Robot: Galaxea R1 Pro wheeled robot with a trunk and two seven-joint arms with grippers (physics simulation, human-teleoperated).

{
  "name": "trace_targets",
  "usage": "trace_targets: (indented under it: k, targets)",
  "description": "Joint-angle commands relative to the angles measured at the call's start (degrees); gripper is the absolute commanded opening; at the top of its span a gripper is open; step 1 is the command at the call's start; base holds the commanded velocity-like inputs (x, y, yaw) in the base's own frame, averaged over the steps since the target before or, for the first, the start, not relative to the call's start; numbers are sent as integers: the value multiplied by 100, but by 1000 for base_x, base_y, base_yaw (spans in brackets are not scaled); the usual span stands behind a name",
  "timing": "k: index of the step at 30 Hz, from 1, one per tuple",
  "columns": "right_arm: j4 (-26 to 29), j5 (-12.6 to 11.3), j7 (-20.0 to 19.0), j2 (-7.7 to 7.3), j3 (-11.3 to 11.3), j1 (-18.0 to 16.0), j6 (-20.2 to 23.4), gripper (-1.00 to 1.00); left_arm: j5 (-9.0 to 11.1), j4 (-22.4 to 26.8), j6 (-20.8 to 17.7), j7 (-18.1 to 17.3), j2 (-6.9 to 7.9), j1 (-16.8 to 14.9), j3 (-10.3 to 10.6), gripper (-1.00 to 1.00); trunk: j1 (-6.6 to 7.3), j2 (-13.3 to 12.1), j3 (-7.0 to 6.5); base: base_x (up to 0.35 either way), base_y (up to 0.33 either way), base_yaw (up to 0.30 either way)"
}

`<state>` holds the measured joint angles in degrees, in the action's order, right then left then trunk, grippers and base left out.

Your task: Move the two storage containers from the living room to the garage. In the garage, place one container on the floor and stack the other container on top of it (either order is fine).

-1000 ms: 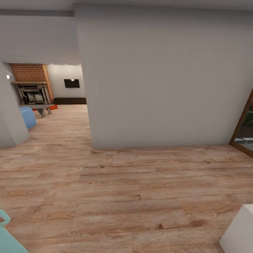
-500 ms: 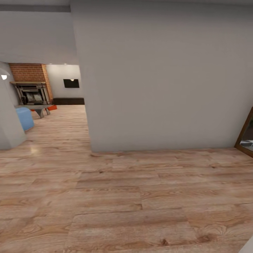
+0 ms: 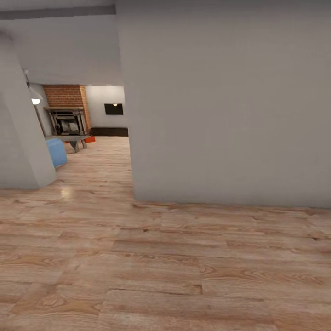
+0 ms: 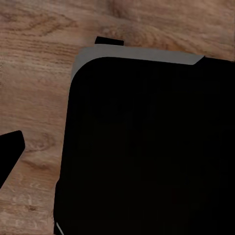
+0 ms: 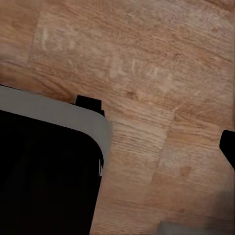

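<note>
Honestly, I cannot tell how either pincer stands; both wrist cameras look down past the dark base [image 4: 147, 147] onto plank floor [image 3: 174, 266]. Far left, past the wall [image 3: 230, 101], a red-orange bin [image 3: 88, 139] sits by the bench [image 3: 73, 139] near the fireplace [image 3: 67, 122]. It looks light and stiff; I'd grip a wall.

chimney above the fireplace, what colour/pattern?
Red-brown brick pattern on the chimney, above the dark fireplace; clearest in the head view.

Light is even and soft. A lamp [image 3: 35, 101] glows far left, glaring faintly off the floor [image 3: 64, 192]. Wrist views look blurry.
</note>
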<state>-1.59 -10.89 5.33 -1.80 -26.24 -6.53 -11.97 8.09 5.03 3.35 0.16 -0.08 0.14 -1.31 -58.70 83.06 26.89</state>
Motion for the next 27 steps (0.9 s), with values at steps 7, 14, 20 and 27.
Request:
trace_targets:
  k: [7,14,20,27]
  targets:
    - [-17,-54,-12,-12,-48,-6,-33,100,35,6,10,2,-1,-1,-9,100,-3,2,5,324,0,168]
    - [-17,-62,-6,8,-48,-6,-33,100,35,6,8,2,-1,-1,-9,100,-3,2,5,324,0,9]
    - [-17,-97,-6,-2,-33,-6,-41,100,35,6,8,2,-1,2,-9,100,-3,2,5,324,0,95]
    - [-17,-106,-10,-4,-31,-6,-40,100,35,6,8,2,-1,1,-9,100,-3,2,5,324,0,249]
